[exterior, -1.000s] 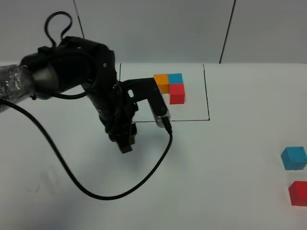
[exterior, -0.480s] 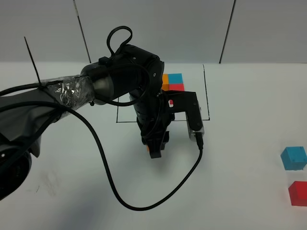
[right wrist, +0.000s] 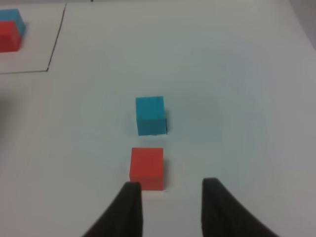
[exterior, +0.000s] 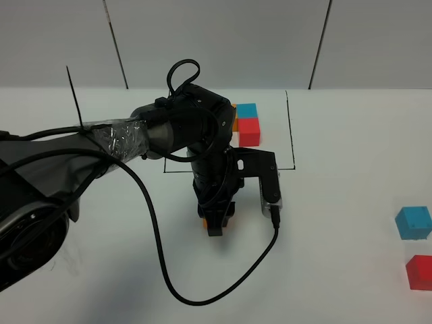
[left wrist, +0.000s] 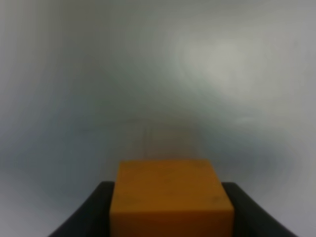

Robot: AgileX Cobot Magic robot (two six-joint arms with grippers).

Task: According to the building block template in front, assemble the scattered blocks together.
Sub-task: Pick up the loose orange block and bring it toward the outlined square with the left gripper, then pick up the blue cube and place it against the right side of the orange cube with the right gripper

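Now: left gripper point(exterior: 214, 223) clamps orange cube point(left wrist: 170, 197) just outside template point(exterior: 248, 126). Right gripper point(right wrist: 168, 205) gapes beside red cube point(right wrist: 146, 168). Risk: a tilted release could leave the orange cube skewed.

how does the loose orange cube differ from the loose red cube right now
The orange cube is clamped in the left gripper; the loose red cube lies ungripped on the table, with the open right gripper near it. The orange cube is close to the black-framed template; the red cube is far to the right, beside the loose blue cube. Shared: both are plain cubes, seemingly equal in size.
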